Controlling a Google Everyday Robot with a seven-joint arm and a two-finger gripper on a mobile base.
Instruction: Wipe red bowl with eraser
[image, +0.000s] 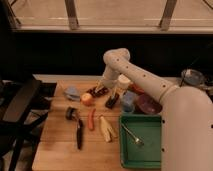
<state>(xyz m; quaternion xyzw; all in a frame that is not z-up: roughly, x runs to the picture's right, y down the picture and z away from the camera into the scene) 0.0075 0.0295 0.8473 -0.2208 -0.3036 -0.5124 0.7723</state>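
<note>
The red bowl stands at the back right of the wooden table, and only a sliver of its orange-red rim shows behind my arm. The eraser, a small black block, lies mid-table right of the apple. My gripper hangs low over the table behind the apple, above a dark reddish cluster and left of the eraser. It is open, and I see nothing between its fingers.
A white cup, a blue cup and the purple bowl crowd the red bowl. A green tray holds a spoon. A blue object lies at the back left; a black round object, black-handled tool, red chili and banana lie further forward.
</note>
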